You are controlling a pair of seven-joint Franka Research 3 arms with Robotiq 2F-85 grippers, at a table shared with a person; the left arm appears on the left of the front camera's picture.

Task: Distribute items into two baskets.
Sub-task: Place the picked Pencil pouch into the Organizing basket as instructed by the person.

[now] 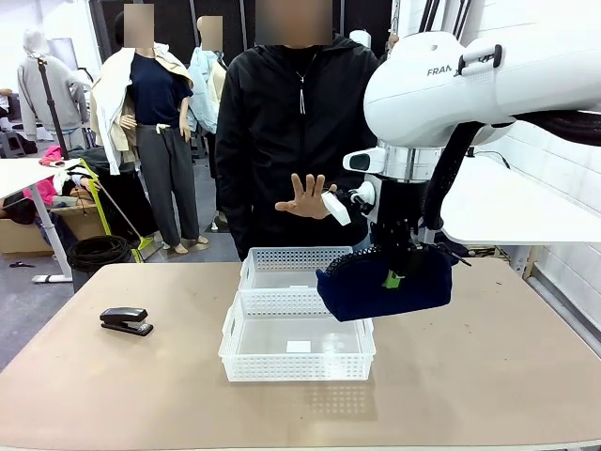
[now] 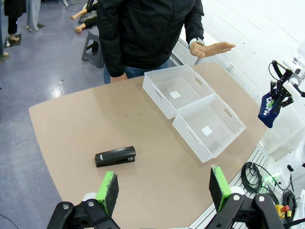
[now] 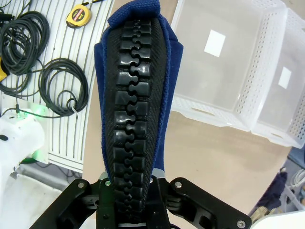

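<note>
right gripper [image 3: 129, 191]: the fingers are closed tight on the zip edge of the dark navy zip pouch [image 1: 385, 282], which is pinched between them.
pouch position: it is held in the air, clear of the table [image 1: 488, 376], just beside the right side of the two baskets; in the front view its left end is seen overlapping their right walls.
left gripper [image 2: 163, 186]: the fingers are spread wide and nothing is held; it is raised above the table, with the stapler seen beyond it.
black stapler [image 2: 115, 156]: it is laid flat on the table, left of the baskets and well apart from them.
nearer basket [image 1: 282, 362]: a white label is seen on its floor.
farther basket [image 1: 282, 256]: it is set touching the nearer one; a white label is seen on its floor too.
person's hand [image 1: 305, 197]: it is held open, fingers spread, beyond the farther basket.
</note>
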